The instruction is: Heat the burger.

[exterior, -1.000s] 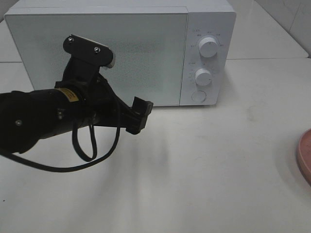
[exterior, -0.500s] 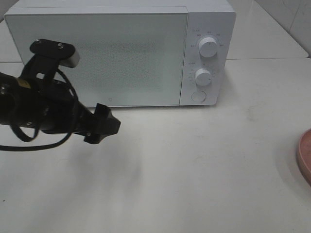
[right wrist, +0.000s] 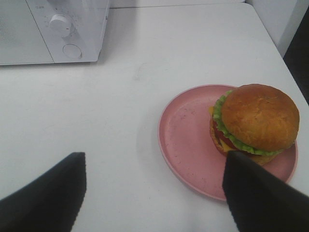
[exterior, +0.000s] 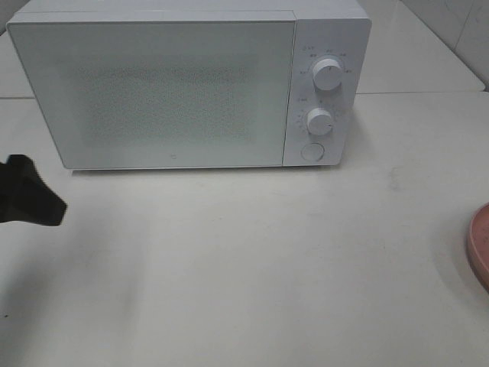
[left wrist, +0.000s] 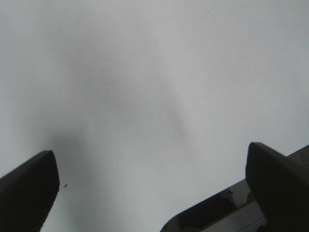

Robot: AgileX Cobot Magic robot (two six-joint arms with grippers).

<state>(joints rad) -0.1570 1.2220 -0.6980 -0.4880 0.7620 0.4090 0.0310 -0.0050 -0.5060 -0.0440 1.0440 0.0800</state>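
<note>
The burger with glossy golden-brown bun, green lettuce and yellow cheese [right wrist: 252, 122] sits off-centre on a round pink plate [right wrist: 186, 140], on the white table [exterior: 267, 260]. The white microwave [exterior: 191, 84] has its door closed, contents hidden. In the high view only the plate's edge shows. The left gripper [left wrist: 154, 188] gapes wide over bare table; the right gripper [right wrist: 154, 193] stands wide, empty, near the plate.

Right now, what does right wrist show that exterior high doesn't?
Only the right wrist view shows the burger, sitting toward one side of the pink plate, plus the open right pincer. Only exterior high shows the whole microwave door, shut, and the upper dial. Both show the lower dial, the round button and the white table.
</note>
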